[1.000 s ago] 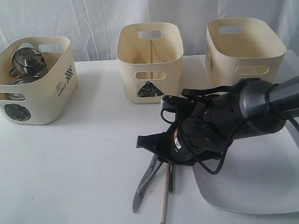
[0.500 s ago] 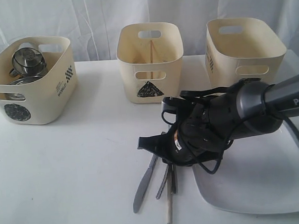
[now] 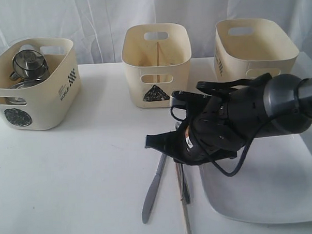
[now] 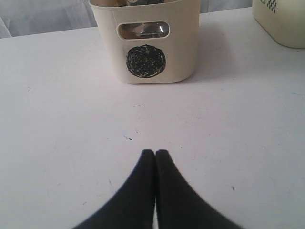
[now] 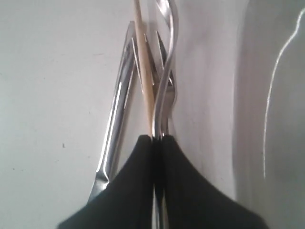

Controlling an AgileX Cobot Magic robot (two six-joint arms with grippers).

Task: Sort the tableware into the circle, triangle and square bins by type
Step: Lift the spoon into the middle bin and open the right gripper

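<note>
1. Right gripper [image 5: 157, 139] had its black fingers pressed together, tips down among the loose cutlery. A sliver of steel showed in the slit between them, but I could not tell whether it was pinched.
2. A wooden chopstick [image 5: 144, 71] and a curved steel handle [image 5: 165, 81] ran out ahead of those tips, both reaching the fingertips. Whether the handle belonged to a fork or a spoon was unclear.
3. A steel knife [image 5: 116, 126] lay just beside the fingers on one side, close against the chopstick.
4. The large white square plate [image 3: 273, 195] sat on the gripper's other side, its rim near the cutlery.
5. The triangle bin [image 3: 156, 62] and square bin [image 3: 254, 48] stood beyond this gripper, well apart from it.
6. Left gripper [image 4: 155, 152] was clenched on nothing over the white table [image 4: 57, 119]. The circle bin [image 4: 145, 43] stood straight ahead of it, apart, with a steel mug [image 3: 29, 63] inside.
</note>
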